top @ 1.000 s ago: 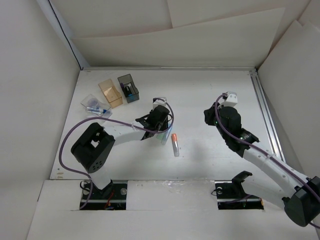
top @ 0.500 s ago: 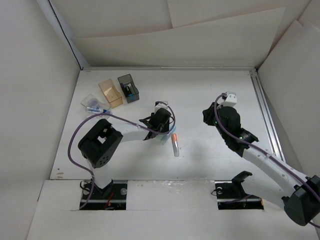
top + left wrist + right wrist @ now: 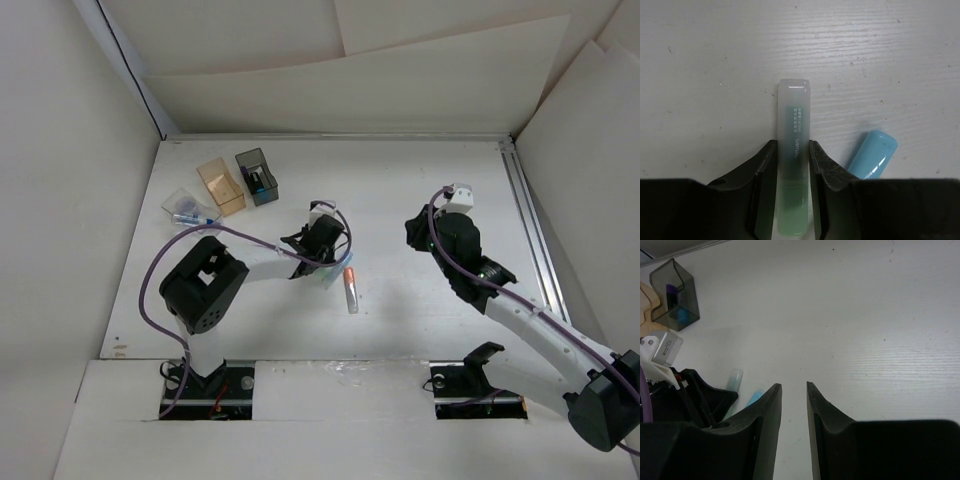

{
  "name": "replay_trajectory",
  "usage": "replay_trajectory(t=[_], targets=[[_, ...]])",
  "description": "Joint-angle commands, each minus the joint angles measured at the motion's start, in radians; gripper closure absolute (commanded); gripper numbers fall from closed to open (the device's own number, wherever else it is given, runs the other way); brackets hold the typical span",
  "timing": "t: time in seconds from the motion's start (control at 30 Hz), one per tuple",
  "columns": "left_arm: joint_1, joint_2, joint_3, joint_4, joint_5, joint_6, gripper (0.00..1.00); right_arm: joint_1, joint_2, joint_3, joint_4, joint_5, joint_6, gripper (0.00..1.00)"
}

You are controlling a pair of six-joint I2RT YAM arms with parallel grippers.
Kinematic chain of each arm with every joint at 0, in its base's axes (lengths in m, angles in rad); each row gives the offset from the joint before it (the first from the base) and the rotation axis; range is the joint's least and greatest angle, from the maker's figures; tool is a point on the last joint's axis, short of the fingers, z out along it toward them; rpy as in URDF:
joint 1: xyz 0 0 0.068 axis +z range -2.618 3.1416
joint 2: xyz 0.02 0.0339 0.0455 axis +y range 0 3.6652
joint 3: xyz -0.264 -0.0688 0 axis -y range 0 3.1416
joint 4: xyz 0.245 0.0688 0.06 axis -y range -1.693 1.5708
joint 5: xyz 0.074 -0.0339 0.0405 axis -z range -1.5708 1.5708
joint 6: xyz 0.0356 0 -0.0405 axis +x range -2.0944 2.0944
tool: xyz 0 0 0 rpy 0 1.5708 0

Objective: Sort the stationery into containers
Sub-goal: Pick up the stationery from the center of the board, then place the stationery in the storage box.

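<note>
Working over a white, faintly grained table [image 3: 400,180] walled by white panels [image 3: 350,80], your left claw [image 3: 793,150] is clenched on the green pen [image 3: 794,115] at mid-table. The blue pen [image 3: 872,155] lies just beside it, and the orange-capped tube [image 3: 350,289] is near. Your right claw [image 3: 794,390] hovers slightly parted, grasping nothing. The clear box [image 3: 185,208], amber box [image 3: 220,186] and grey box [image 3: 257,176] sit at the far left.

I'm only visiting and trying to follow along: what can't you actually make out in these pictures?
Light blue pen: left wrist view, lower end hidden behind the left gripper.
Green highlighter: top view, almost wholly covered by that gripper.
Clear box: top view, contents too small to name.
Grey box: right wrist view, items inside dim through the smoky wall.
</note>
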Motion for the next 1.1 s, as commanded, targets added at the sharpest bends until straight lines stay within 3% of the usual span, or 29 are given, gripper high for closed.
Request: replay_trajectory(t=[0.0,0.2,0.27,0.43,0.57,0.77,1.07], targets=[[0.031,-0.075,0.048,0.011,-0.043,-0.06,0.91,0.008,-0.002,0.028,0.041,-0.011,-0.007,0.67],[0.223,-0.158,0.145,0.046,-0.006,-0.106,0.87,0.008,0.009,0.028,0.041,-0.011,-0.007,0.67],[0.296,-0.158,0.178,0.046,0.066,-0.115,0.86,0.008,0.009,0.028,0.041,-0.011,-0.007,0.67],[0.517,-0.072,0.324,-0.017,0.102,-0.115,0.86,0.017,0.009,0.028,0.041,-0.011,-0.007,0.67],[0.649,-0.037,0.335,0.014,0.12,-0.115,0.86,0.017,0.009,0.028,0.041,-0.011,-0.007,0.67],[0.691,0.057,0.465,-0.055,-0.015,-0.019,0.84,0.017,0.009,0.037,0.041,-0.021,-0.007,0.67],[0.722,0.13,0.493,-0.064,-0.084,0.017,0.83,0.017,0.009,0.037,0.041,-0.011,-0.007,0.67]])
